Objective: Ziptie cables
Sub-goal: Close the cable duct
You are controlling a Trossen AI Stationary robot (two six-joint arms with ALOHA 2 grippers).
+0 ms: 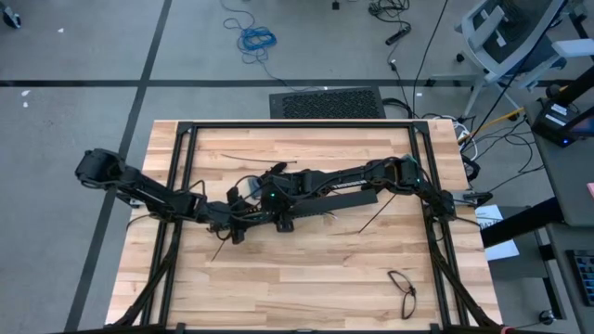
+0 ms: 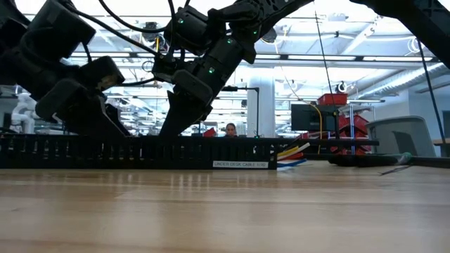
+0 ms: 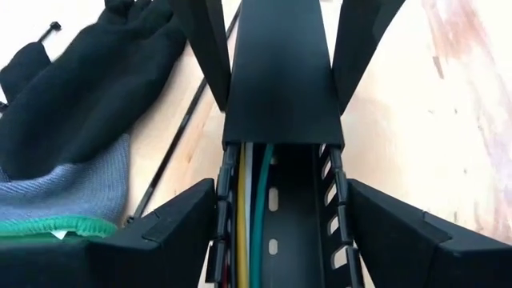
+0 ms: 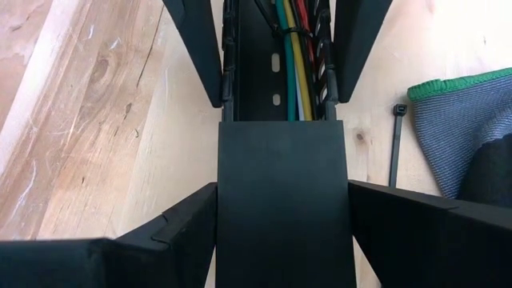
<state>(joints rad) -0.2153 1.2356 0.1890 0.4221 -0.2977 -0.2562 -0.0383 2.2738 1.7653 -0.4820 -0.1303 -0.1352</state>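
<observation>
The left gripper (image 3: 280, 240) is straddling a long black slotted duct (image 3: 300, 216), its two dark fingers (image 3: 172, 232) standing outside the duct's side walls, one on each side; they are set about as wide as the duct, and whether they are pressing on the walls cannot be told. Between these fingers the open channel is showing the cables (image 3: 250, 216), white, yellow and green strands running lengthwise along the duct floor. Just ahead of the fingers a flat black lid (image 3: 282, 72) is covering the channel, and the fingers of the other arm are flanking that lid.

The right gripper (image 4: 282, 240) is sitting over the same duct (image 4: 272, 80) from the opposite end, its fingers (image 4: 172, 236) spread either side of the lid (image 4: 282, 192), again about as wide as the piece between them. Beyond its fingertips the cables (image 4: 296, 64) are lying in the uncovered stretch, green, yellow, grey and red, bundled together.

Outside the fingers, a grey and black work glove (image 4: 468, 128) with a green cuff is lying on the wooden table (image 4: 88, 112), and a black zip tie (image 4: 396, 144) is lying between the glove and the duct.

From above, both grippers are meeting over the duct (image 1: 348, 199) near the table's middle (image 1: 306, 269).
</observation>
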